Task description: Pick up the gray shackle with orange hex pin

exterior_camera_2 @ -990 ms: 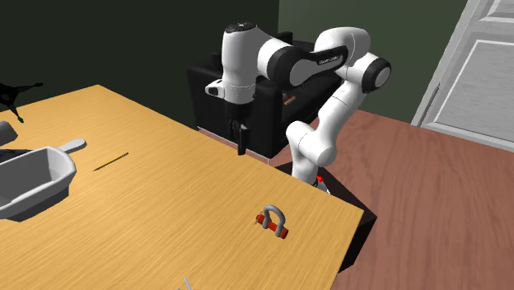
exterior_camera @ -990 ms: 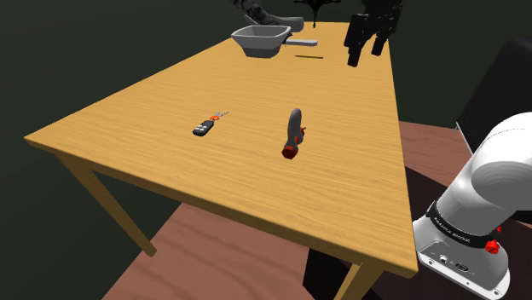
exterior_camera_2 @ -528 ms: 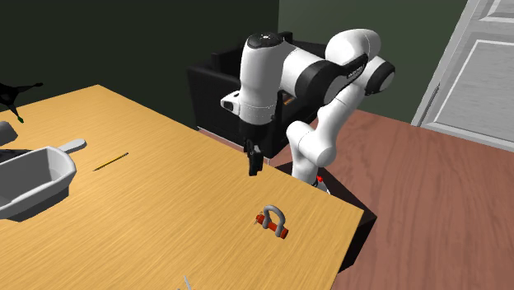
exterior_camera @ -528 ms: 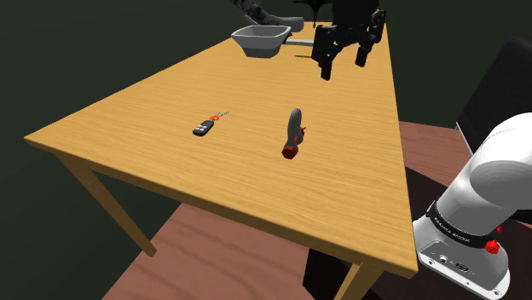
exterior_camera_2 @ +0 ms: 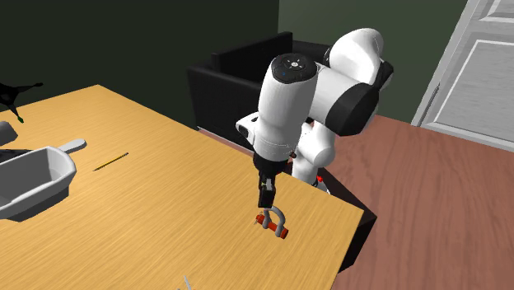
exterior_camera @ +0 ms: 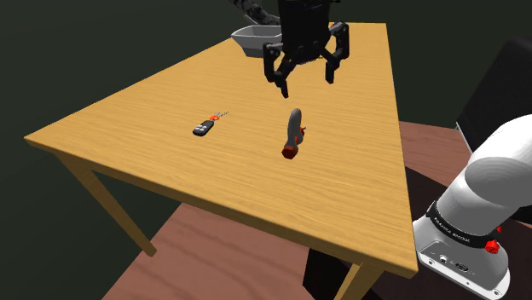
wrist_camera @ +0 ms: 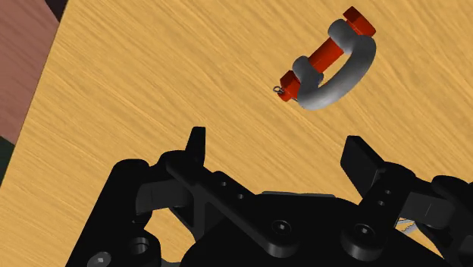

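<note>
The gray shackle [exterior_camera: 294, 126] with its orange hex pin stands upright on the wooden table [exterior_camera: 153, 111], also seen as the shackle [exterior_camera_2: 275, 218] and the shackle [wrist_camera: 338, 71]. My gripper [exterior_camera: 307, 81] hangs open in the air just above and beyond it, fingers spread wide and nothing between them. In the second exterior view the gripper [exterior_camera_2: 267, 196] hovers close over the shackle's left side. In the wrist view the gripper [wrist_camera: 279, 152] has both fingertips apart, and the shackle lies ahead of them, off toward one finger.
A small dark key fob [exterior_camera: 205, 126] with a chain lies on the table at the shoulder view's left of the shackle. A gray bowl-like dish [exterior_camera: 258, 37] and a thin pencil [exterior_camera_2: 110, 161] sit at the far end. The table's edge [exterior_camera_2: 350, 235] runs close to the shackle.
The arm has swung from the table's far corner toward the shackle and come lower, and the hand has turned. The fingers stay open; the shackle has not moved.
</note>
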Available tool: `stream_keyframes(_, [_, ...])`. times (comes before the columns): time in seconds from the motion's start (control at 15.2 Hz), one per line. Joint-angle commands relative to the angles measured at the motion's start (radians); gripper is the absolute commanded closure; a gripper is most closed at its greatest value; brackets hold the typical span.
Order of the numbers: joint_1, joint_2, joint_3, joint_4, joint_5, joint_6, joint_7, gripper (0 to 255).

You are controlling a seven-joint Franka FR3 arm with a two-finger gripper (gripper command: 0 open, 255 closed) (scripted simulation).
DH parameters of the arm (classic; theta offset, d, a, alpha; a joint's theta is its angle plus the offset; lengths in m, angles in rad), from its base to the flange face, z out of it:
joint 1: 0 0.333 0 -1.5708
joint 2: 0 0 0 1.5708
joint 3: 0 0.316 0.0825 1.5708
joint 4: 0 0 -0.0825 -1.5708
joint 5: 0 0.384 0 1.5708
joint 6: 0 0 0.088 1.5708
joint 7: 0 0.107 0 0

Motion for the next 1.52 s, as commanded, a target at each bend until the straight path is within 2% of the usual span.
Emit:
stream_keyframes(0.0, [-0.028, 0.067, 0.069, 0.058, -0.017, -0.006, 0.101, 0])
stream_keyframes(0.59, [-0.018, 0.057, 0.081, -0.05, -0.005, 0.092, 0.111, 0])
stream_keyframes(0.66, [-0.018, 0.056, 0.08, -0.051, -0.004, 0.092, 0.111, 255])
stream_keyframes(1.25, [-0.018, 0.057, 0.081, -0.05, -0.005, 0.092, 0.111, 255])
stream_keyframes(1.45, [-0.021, 0.059, 0.075, -0.009, -0.009, 0.053, 0.107, 255])
